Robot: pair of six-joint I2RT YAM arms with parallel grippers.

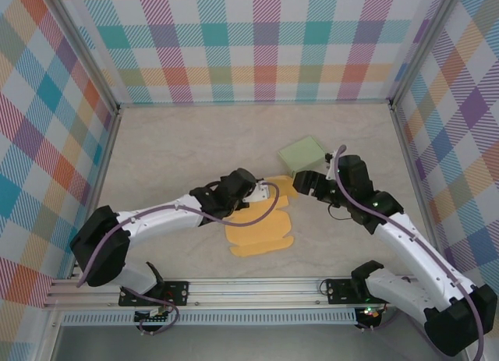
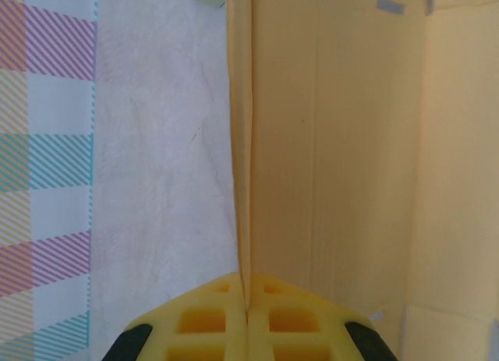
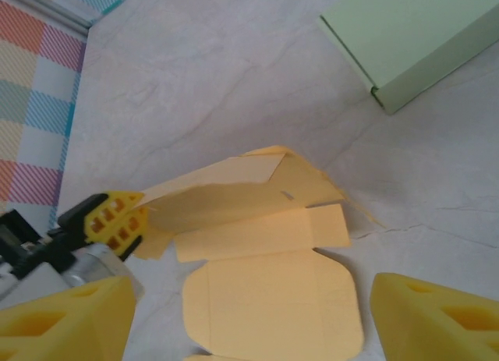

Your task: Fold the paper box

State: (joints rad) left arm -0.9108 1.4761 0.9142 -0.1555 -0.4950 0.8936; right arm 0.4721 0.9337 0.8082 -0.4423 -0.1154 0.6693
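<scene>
Early days, tbh. Pinching one raised flap (image 3: 210,191) of the box (image 1: 261,224), mid-frame from above, with the left end effector (image 2: 247,318). Keeping the right end effector (image 3: 253,302) wide open, empty. Leaves nearly every fold to do.

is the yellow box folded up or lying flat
Partly folded: one flap of the yellow box stands raised, pinched in the left pincer, while the rest lies flat on the table.

left claw (image 3: 126,221) pinching paper box (image 3: 269,299), green box (image 3: 405,33)
</scene>
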